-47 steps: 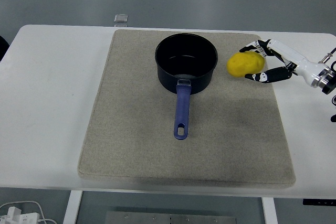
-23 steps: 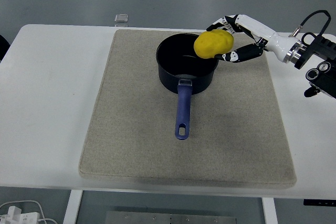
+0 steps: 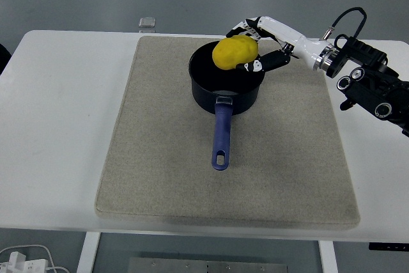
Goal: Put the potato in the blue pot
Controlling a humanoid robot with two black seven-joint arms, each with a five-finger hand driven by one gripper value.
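One hand working: right hand (image 3: 252,46), fingers clamped on the potato (image 3: 235,52), has carried it from right of the blue pot (image 3: 226,80) to above its opening, frame upper centre. Release comes next.

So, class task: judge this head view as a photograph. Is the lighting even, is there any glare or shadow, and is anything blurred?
Head view: lighting is soft and even, with only a faint shadow beside the blue pot on the mat; a dull sheen shows inside the pot, no harsh glare; the potato and right hand look sharp, without motion blur.
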